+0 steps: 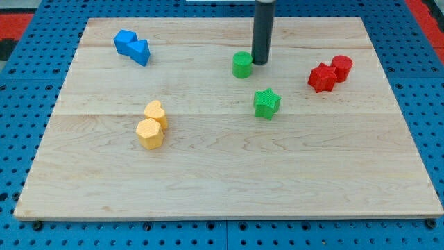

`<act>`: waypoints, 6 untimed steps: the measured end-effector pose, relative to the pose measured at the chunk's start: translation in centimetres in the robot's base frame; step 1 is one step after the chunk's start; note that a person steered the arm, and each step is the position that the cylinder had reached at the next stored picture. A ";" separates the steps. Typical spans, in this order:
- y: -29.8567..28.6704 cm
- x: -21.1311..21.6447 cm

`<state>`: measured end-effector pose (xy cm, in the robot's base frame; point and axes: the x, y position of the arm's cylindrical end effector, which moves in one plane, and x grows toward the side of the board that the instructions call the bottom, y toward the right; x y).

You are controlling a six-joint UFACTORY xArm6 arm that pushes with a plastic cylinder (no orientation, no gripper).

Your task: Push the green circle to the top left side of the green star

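The small green circle block (241,64) sits up-left of the green star block (266,103) on the pale wooden worktop (229,180), so the job looks nearly done. My tip (260,63) touches the circle's right side; no pincer here.

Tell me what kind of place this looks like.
Probably a robotics lab bench: a wooden board lies on a blue perforated mounting plate, small coloured blocks like the green star are scattered on it, and my tip rests beside the green circle.
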<state>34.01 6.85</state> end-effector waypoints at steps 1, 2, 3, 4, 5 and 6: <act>-0.3 0.8; -0.4 -5.5; -4.7 -5.8; -3.6 1.2; -3.4 2.7; -4.0 0.4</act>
